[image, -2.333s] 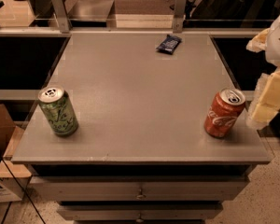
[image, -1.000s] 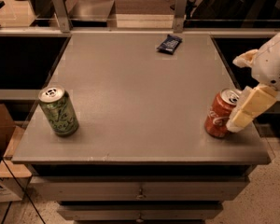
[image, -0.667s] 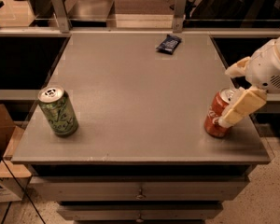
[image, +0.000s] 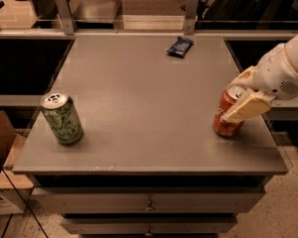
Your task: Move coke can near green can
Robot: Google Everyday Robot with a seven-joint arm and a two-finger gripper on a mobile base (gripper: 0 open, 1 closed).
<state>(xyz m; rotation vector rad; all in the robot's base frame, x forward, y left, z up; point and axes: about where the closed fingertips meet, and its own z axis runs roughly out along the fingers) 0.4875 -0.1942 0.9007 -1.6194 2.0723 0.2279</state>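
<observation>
Near the front-left corner of the table (image: 139,108) the green can (image: 62,118) is stood upright. Well apart, near the front-right edge, the coke can (image: 227,114) is straddled by the gripper (image: 239,95), its cream fingers (image: 246,109) closing on either side. The white arm (image: 283,71) is reached in from the right, angled downward. A dark packet (image: 180,46) is seen farther back.

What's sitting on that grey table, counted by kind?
Soda cans: 2, the red aluminium coke can, with the gripper at it, and the light green aluminium can.
Dark blue snack packet: 1.
Total: 3.
</observation>
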